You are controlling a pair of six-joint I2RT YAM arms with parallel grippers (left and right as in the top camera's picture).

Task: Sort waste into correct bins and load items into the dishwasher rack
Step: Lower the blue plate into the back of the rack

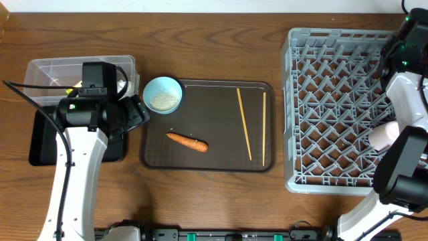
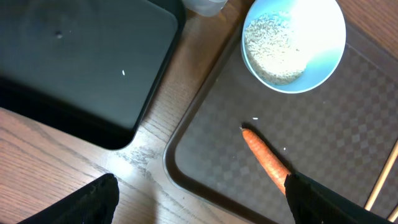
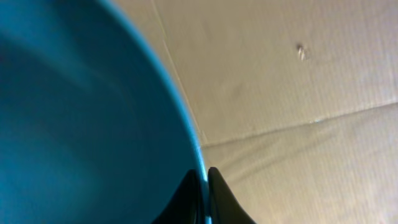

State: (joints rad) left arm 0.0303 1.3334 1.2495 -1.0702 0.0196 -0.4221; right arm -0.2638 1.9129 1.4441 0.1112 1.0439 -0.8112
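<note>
Right tool pinched on rim of blue dish | left tool jaws wide, empty, above brown tray edge | carrot on tray near rice bowl | chopsticks on tray | pink cup in rack

The left claw is hanging wide open above the desk. At 1 o'clock a pale-blue bowl is holding rice on the brown tray. The carrot is lying toward 5 o'clock, and the black tray is sitting at 10 o'clock.
</note>
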